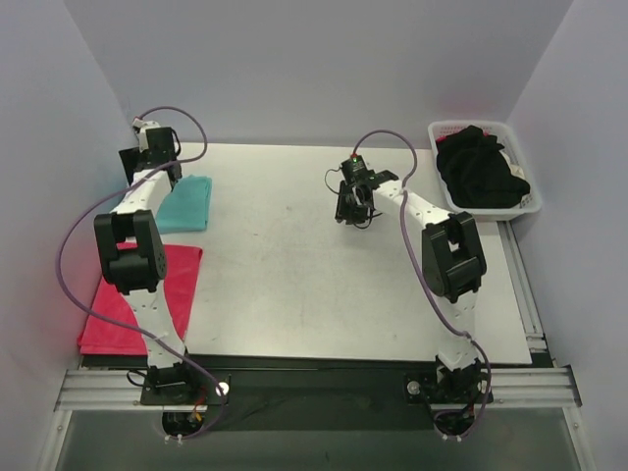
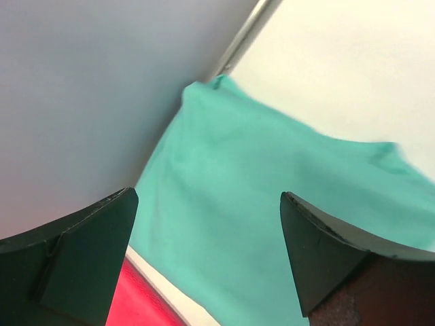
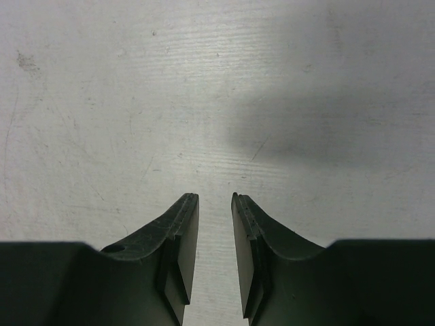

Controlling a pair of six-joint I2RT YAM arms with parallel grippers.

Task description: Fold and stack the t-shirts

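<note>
The middle of the table (image 1: 294,285) is left open, with only the right end effector (image 1: 353,208) hung above it. The left strip is taken up by the teal-green t-shirt (image 1: 188,204), just beside the left wall (image 1: 49,147), and by the pinkish-red t-shirt (image 1: 113,319) nearer the bases. The far right corner is blocked by the white basket (image 1: 533,203), which is filled with black t-shirts (image 1: 481,172).

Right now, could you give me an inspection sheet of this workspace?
Surface: white table, scuffed, middle bare.
Job's things: teal t-shirt folded, far left; pinkish-red t-shirt near left; black t-shirts heaped in the white basket.
Clutter: only the white basket, far right corner.
Grippers: left gripper open above the teal t-shirt, empty; right gripper narrowly open over bare table, empty.
Cables: purple cables loop loose on both sides.
Surroundings: plain walls on three sides.
</note>
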